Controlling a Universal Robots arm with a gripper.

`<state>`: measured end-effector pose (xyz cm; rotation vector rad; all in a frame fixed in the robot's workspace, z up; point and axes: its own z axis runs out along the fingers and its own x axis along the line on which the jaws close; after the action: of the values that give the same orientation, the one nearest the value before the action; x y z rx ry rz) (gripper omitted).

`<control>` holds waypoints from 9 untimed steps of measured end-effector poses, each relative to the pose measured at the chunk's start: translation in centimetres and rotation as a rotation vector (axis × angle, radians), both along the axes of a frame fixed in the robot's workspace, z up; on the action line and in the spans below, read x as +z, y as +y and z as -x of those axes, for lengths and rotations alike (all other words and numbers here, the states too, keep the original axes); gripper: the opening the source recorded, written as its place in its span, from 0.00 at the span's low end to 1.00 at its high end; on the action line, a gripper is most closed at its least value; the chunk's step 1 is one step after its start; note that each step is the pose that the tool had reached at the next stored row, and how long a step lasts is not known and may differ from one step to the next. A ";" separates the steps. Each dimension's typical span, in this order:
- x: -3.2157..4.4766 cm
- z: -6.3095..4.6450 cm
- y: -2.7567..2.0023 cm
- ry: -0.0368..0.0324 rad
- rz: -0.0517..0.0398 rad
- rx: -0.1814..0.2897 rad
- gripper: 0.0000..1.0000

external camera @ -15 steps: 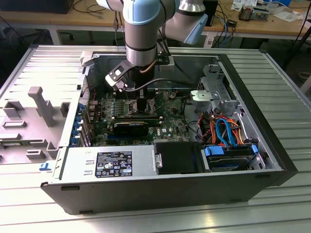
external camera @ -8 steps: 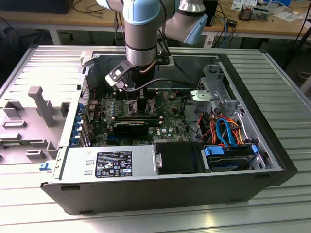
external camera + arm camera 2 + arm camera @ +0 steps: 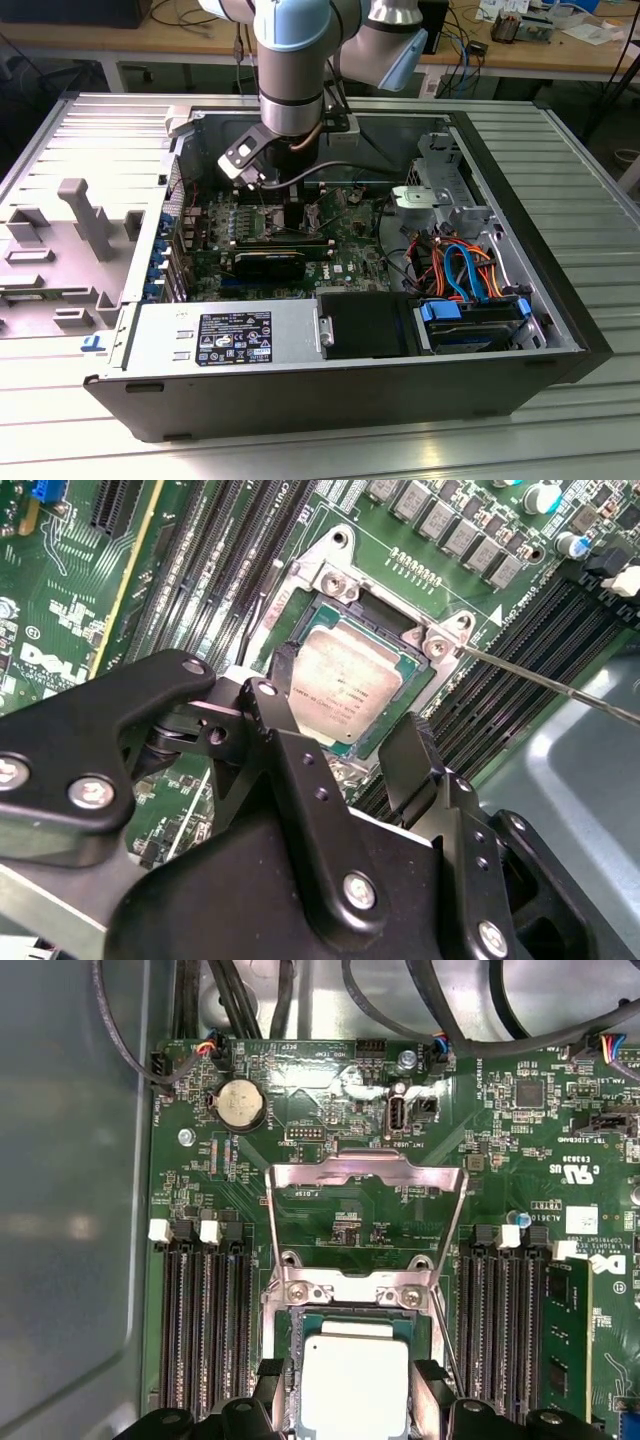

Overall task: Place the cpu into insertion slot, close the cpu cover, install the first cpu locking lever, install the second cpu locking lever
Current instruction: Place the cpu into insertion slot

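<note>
Your gripper (image 3: 350, 1378) straddles the cpu (image 3: 345, 680), which lies within the insertion slot (image 3: 335, 580) — it is not clamped. The cpu cover (image 3: 310, 1173) is swung open behind the slot, and 2 banks of memory slots (image 3: 205, 1330) flank it.

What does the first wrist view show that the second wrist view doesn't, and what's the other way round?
First wrist view: the cpu cover hinged open, lying away from the insertion slot, plus a coin battery on the board. Second wrist view: a row of grey square components beside the slot and the black linkage of the gripper. Both wrist views: the cpu in or just over the slot, with the fingers apart on either side of it, not gripping it.
</note>
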<state>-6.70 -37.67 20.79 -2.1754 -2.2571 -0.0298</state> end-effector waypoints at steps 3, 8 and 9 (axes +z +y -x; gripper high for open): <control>-0.01 -0.1 0.14 0.0000 0.0001 0.004 0.62; -0.02 -0.4 0.27 0.0001 0.0002 0.006 0.62; -0.03 -0.4 0.27 0.0002 0.0002 0.006 0.62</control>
<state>-6.31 -37.40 20.76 -2.1689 -2.2633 -0.0294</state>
